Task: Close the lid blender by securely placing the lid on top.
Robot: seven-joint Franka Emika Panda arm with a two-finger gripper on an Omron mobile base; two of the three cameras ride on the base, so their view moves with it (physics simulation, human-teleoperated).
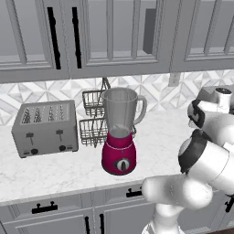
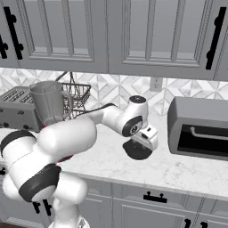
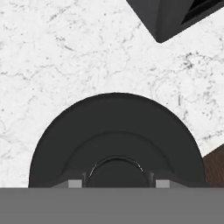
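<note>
The lid looked matt black plastic; the counter was polished white marble; the blender had a glossy magenta base.

Arm: glossy white rounded segments, bulbous at the joints. Dark charcoal bands ring each joint, one at 7 o'clock in the right base view. Hand is a white blocky housing. Wrist cap is a dark disc rimmed white.
</note>
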